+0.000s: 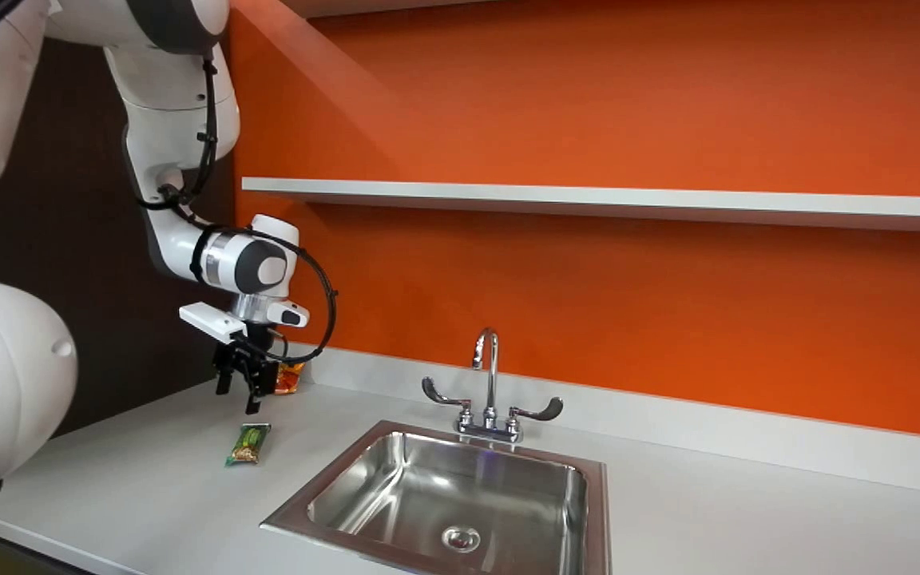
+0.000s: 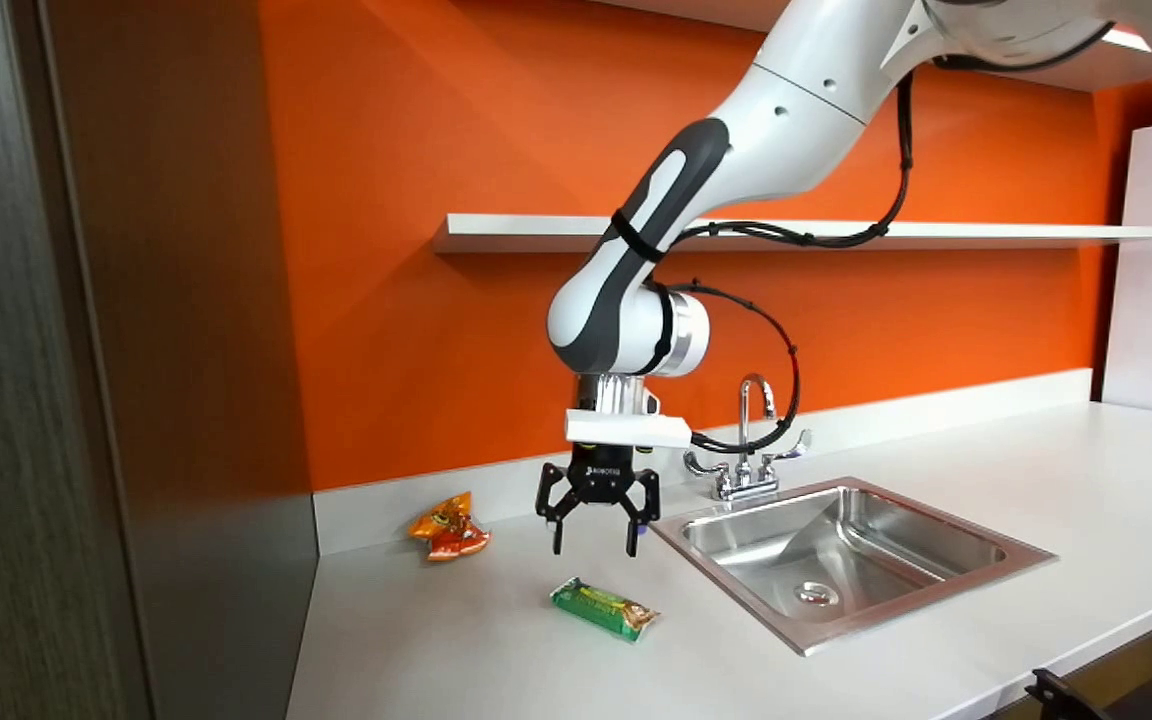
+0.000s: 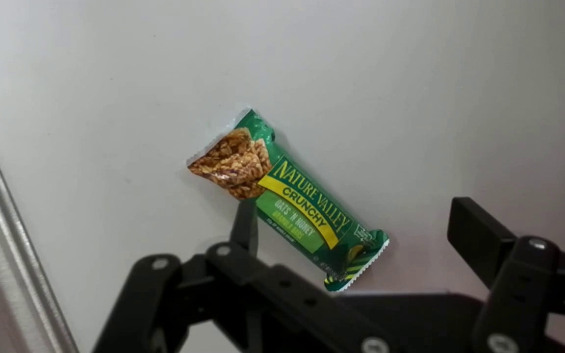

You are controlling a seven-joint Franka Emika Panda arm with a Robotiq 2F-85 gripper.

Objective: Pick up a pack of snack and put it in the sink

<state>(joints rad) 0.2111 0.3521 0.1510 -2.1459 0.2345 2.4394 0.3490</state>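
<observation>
The pack of snack is a flat green granola bar packet with a yellow band, lying on the white counter in both exterior views (image 1: 248, 444) (image 2: 603, 608) and the wrist view (image 3: 307, 211). My gripper (image 2: 594, 553) is open and empty, pointing down above the packet and apart from it. It also shows in an exterior view (image 1: 238, 402). In the wrist view the packet lies diagonally, and the left finger of the gripper (image 3: 354, 211) covers a bit of its edge. The sink (image 1: 420, 511) is a steel basin beside the packet; it also shows in an exterior view (image 2: 876, 570).
A chrome two-handled faucet (image 1: 490, 375) stands behind the sink. An orange-red snack bag (image 2: 451, 528) lies near the back wall. A white shelf (image 1: 588, 200) runs along the orange wall. A dark panel (image 2: 186, 400) borders the counter's end.
</observation>
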